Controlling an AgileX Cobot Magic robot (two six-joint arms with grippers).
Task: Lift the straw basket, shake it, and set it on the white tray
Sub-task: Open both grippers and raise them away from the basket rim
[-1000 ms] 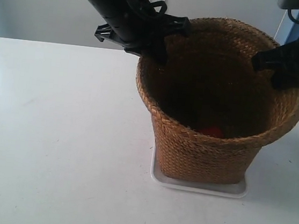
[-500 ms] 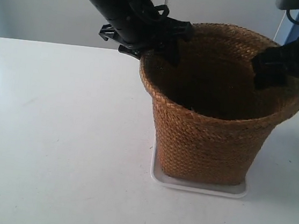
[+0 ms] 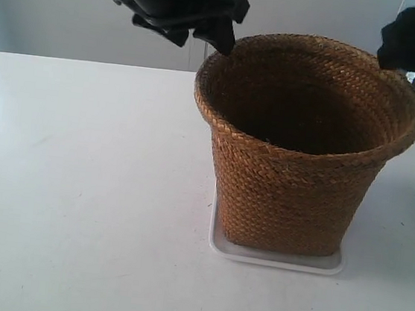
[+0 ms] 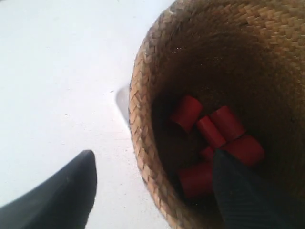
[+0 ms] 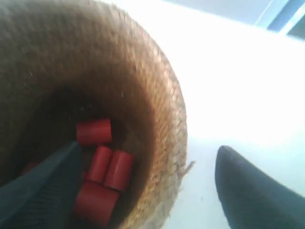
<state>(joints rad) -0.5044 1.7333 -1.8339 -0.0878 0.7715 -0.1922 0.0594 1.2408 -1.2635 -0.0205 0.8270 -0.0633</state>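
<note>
The straw basket (image 3: 294, 180) stands upright on the white tray (image 3: 278, 258), right of the table's middle. Both arms hang above its rim without touching it. The gripper (image 3: 202, 38) of the arm at the exterior view's left is over the far left rim. The gripper (image 3: 403, 46) of the arm at the exterior view's right is over the far right rim. In the left wrist view my left gripper (image 4: 153, 157) is open, one finger outside the basket (image 4: 143, 124) and one over its inside. My right gripper (image 5: 150, 148) is open the same way over the basket (image 5: 167, 124).
Several red cylinders (image 4: 209, 133) lie on the basket's dark bottom; the right wrist view shows the red cylinders (image 5: 102, 162) too. The white table (image 3: 76, 186) stretches to the left and front of the tray. A pale wall stands behind.
Both grippers let go of the rim and rose up and away from it. The basket, tipped a second ago, now stands straight on the tray.
</note>
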